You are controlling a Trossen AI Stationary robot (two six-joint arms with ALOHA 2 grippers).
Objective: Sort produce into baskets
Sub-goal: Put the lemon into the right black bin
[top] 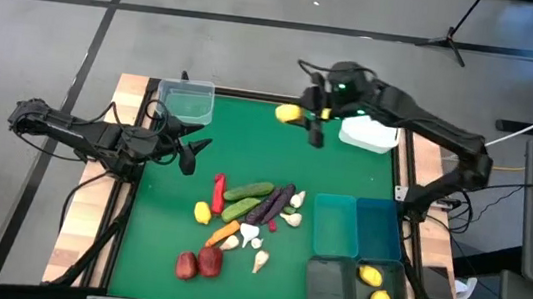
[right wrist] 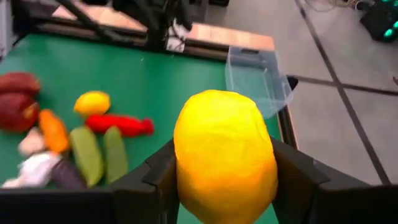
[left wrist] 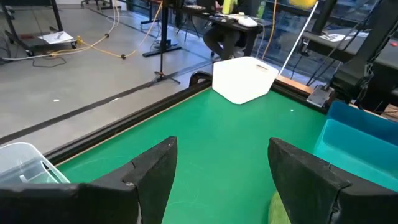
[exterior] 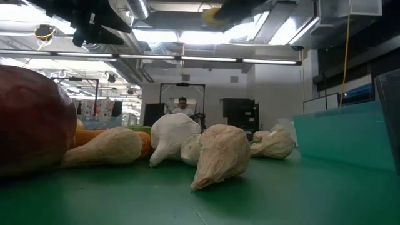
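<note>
My right gripper [top: 299, 115] is shut on a yellow lemon [right wrist: 225, 155], high above the table's far edge, between the clear basket [top: 188, 100] and the white basket [top: 368, 133]. The rest of the produce [top: 249, 218] lies in a heap mid-table: cucumbers, eggplants, a red pepper, a carrot, garlic, another lemon and dark red round ones. Two lemons [top: 374, 288] lie in a dark basket at the near right. My left gripper [left wrist: 221, 180] hangs open over the table's left side, nothing between its fingers. My right gripper pinches the lemon between its two fingers, one on each side of the fruit [right wrist: 186, 168]. The fingers come from the table's right, slanting downward. The lemon is lifted well clear of the table and fills the gap between the fingers.
Two teal baskets [top: 354, 227] stand at the right, with two dark baskets [top: 333, 293] nearer the front edge. Bare green mat lies between the heap and the far baskets. A person shows far off in the room behind.
</note>
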